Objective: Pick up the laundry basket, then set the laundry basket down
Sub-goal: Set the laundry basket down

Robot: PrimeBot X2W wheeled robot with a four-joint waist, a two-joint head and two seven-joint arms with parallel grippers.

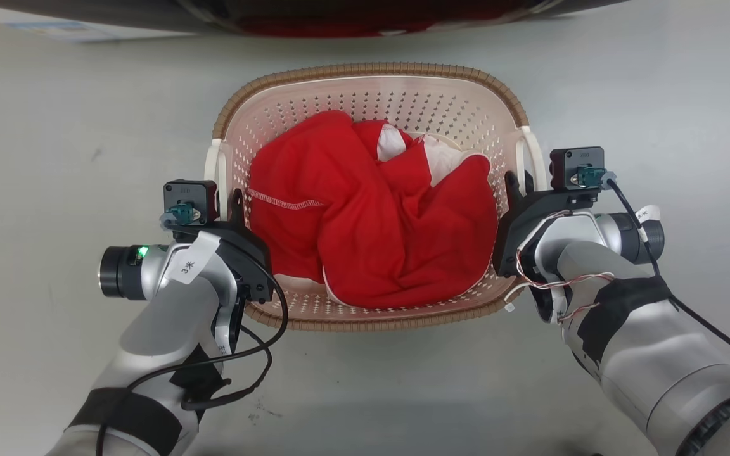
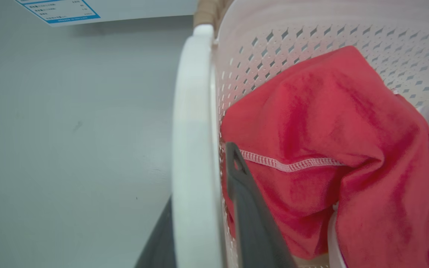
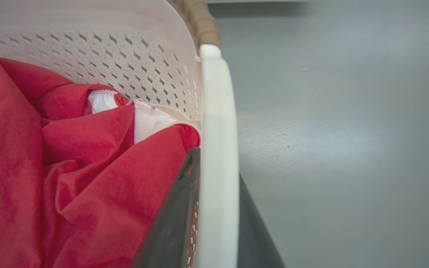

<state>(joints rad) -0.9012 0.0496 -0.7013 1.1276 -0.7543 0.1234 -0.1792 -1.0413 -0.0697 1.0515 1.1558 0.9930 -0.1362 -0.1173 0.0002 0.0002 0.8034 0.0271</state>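
While the head view looked straight down, the laundry basket [image 1: 371,68] was held just above the grey floor [image 1: 54,126] between both arms, a crumpled red garment [image 1: 371,221] heaped inside it. The left gripper [image 1: 222,206] met the basket's left side and the right gripper [image 1: 522,190] its right side, one dark finger of each inside the wall.

In the left wrist view, the left gripper [image 2: 199,178] straddled the white left handle [image 2: 196,111], its fingers pressed close on either side and appearing clamped.

In the right wrist view, the right gripper [image 3: 216,167] likewise pinched the white right handle [image 3: 216,111].

The set-down step seemed to be in hand. The next move would call for both arms setting the basket down and letting go of its handles.
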